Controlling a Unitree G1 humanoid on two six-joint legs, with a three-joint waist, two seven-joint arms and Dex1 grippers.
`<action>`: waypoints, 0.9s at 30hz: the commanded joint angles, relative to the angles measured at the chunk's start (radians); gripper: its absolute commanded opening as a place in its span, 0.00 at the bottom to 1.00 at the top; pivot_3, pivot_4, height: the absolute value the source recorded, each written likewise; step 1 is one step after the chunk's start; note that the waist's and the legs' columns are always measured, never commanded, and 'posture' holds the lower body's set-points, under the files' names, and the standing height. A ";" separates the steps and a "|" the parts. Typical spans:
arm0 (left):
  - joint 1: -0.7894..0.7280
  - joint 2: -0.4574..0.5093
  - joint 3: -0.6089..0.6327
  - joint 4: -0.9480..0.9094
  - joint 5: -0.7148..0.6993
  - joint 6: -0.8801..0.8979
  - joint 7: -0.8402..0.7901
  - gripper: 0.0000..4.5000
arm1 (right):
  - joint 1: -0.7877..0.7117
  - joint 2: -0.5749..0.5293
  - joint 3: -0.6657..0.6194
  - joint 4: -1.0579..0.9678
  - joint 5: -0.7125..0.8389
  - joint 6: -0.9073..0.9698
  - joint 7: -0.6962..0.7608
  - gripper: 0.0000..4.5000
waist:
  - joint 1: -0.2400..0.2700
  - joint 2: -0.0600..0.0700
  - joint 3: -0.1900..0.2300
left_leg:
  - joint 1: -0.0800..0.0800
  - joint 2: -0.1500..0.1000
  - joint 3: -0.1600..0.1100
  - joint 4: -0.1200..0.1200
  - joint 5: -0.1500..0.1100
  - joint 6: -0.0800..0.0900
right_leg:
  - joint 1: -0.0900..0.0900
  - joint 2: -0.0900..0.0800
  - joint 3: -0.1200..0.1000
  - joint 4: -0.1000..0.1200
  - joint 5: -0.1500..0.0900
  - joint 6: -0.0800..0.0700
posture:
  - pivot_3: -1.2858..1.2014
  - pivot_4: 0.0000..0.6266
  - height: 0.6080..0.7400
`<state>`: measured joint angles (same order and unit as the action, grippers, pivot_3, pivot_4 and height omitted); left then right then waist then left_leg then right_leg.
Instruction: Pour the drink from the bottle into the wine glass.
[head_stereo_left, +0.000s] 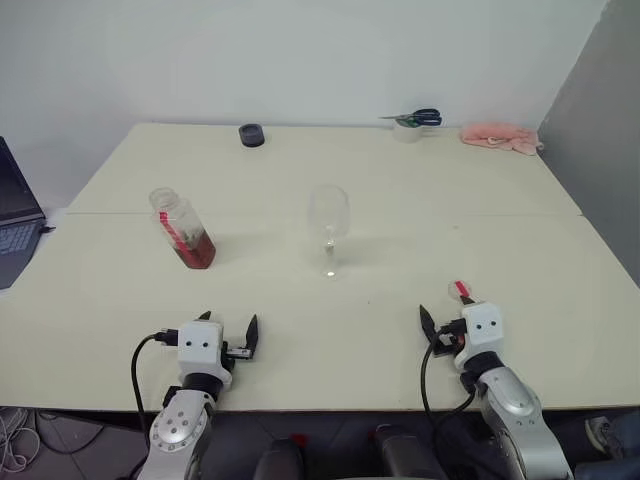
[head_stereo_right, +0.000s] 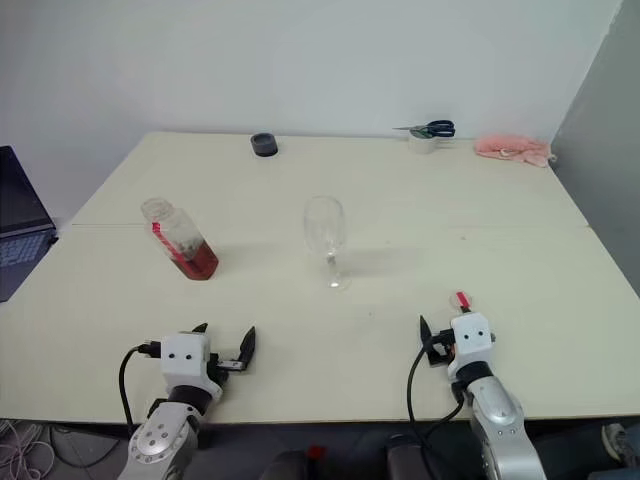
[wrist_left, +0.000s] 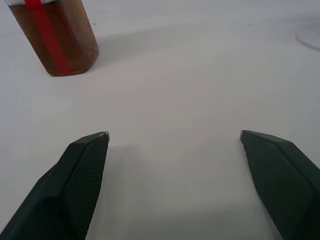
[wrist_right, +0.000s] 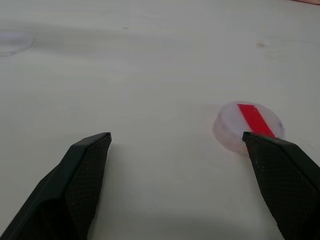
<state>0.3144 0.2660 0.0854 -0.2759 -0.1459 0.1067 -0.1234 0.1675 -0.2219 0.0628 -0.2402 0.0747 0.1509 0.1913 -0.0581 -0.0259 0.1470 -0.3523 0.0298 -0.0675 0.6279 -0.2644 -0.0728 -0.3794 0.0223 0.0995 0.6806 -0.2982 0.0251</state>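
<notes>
Both grippers, left (head_stereo_left: 229, 326) and right (head_stereo_left: 444, 301), hang released low in frame, so I still must grasp the uncapped clear squarish plastic bottle (head_stereo_left: 181, 229) of amber drink (head_stereo_left: 195, 249) mid-left on the tabletop (head_stereo_left: 480, 230); the clear stemmed wine glass (head_stereo_left: 329, 223) waits centre.

A pale cream table (head_stereo_left: 400, 300) is seen. On it are found: the bottle (head_stereo_left: 181, 228) at centre left, uncapped; the wine glass (head_stereo_left: 329, 222) at centre; its cap (head_stereo_left: 460, 290) lower right; a black disc (head_stereo_left: 252, 135), scissors (head_stereo_left: 415, 118) and pink cloth (head_stereo_left: 500, 137) along the top edge.
</notes>
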 joint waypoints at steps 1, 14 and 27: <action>-0.141 0.348 0.369 -0.064 -0.439 0.211 -0.361 1.00 | -0.625 -0.217 0.130 -0.007 0.286 0.394 0.605 1.00 | 0.000 0.000 0.004 | -0.001 0.000 0.000 0.000 0.000 0.000 | 0.000 0.000 0.000 0.000 0.000 0.000 | 0.52 0.24 1.00; -0.139 0.358 0.383 -0.072 -0.461 0.235 -0.373 1.00 | -0.640 -0.228 0.135 -0.006 0.295 0.418 0.631 1.00 | 0.001 0.000 0.017 | -0.012 -0.001 -0.003 0.001 0.000 0.000 | -0.009 0.000 -0.003 -0.001 0.004 0.007 | 0.52 0.24 1.00; -0.150 0.372 0.394 -0.069 -0.478 0.253 -0.386 1.00 | -0.657 -0.240 0.140 -0.001 0.310 0.440 0.650 1.00 | 0.001 -0.006 0.025 | -0.013 -0.001 -0.005 0.001 0.000 0.000 | -0.009 0.000 -0.004 -0.001 0.004 0.007 | 0.52 0.24 1.00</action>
<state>0.2391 0.4649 0.2882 -0.2781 -0.3970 0.2345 -0.3334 -0.2026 -0.3503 0.1435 -0.2350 0.2385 0.3837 0.5459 -0.0572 -0.0320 0.1723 -0.3651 0.0292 -0.0723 0.6290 -0.2644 -0.0729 -0.3888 0.0219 0.0950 0.6798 -0.2938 0.0325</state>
